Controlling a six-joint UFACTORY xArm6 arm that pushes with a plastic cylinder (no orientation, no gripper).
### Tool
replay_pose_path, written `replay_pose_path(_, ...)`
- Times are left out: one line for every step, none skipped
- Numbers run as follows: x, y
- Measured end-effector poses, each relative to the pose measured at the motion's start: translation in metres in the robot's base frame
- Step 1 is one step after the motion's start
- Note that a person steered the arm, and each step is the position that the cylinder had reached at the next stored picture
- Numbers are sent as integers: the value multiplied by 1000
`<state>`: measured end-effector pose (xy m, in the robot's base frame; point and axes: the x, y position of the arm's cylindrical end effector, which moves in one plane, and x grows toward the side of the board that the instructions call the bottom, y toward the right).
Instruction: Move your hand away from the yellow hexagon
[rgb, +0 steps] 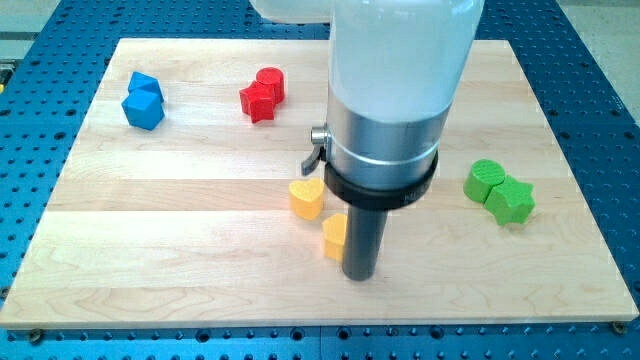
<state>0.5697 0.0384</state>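
Note:
The yellow hexagon (334, 237) lies on the wooden board (180, 240), a little below its middle. My tip (360, 273) stands right against the hexagon's right side, and the dark rod hides the hexagon's right edge. A yellow heart (306, 199) lies just above and to the left of the hexagon.
Two blue blocks (143, 100) sit together at the top left. A red cylinder (270, 83) and a red star-like block (257, 101) sit at the top centre. A green cylinder (486, 180) and a green star-like block (511, 201) sit at the right. The arm's large body (395, 90) hides the board's top centre.

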Motion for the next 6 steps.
replay_pose_path(-39,-9)
replay_pose_path(-39,-9)
replay_pose_path(-55,18)
replay_pose_path(-74,36)
replay_pose_path(-71,40)
replay_pose_path(-1,69)
